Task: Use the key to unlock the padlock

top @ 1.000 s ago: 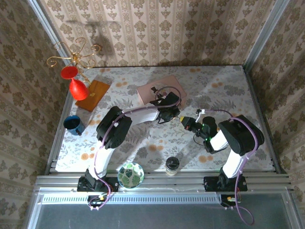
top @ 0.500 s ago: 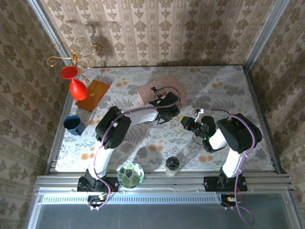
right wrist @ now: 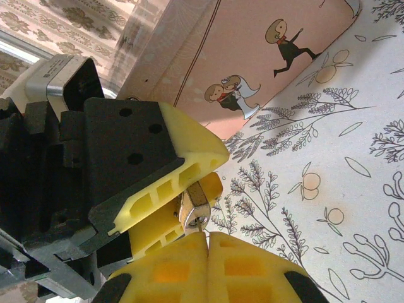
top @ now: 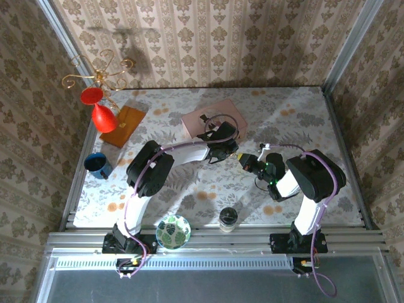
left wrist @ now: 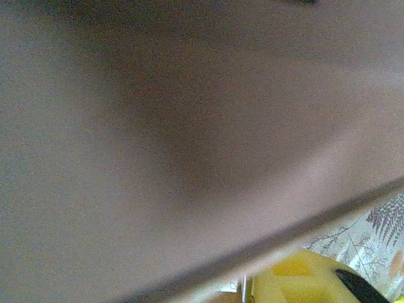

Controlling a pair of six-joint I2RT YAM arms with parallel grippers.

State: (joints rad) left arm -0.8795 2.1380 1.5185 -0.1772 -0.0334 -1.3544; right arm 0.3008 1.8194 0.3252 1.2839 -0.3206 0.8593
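In the right wrist view, the small silvery-brass padlock is pinched between the yellow fingers of my left gripper. My right gripper is shut on the key. Only its thin blade shows, with its tip at the padlock's keyhole. From above, the left gripper and right gripper meet nose to nose just in front of the pink box. The left wrist view is a blur of the box side with a yellow finger at the bottom.
A gold stand with a red goblet and a brown wooden block sit at the back left. A blue cup is at the left edge. A green bowl and a dark-lidded jar stand near the front rail.
The right arm has hardly moved. The left arm has hardly moved.
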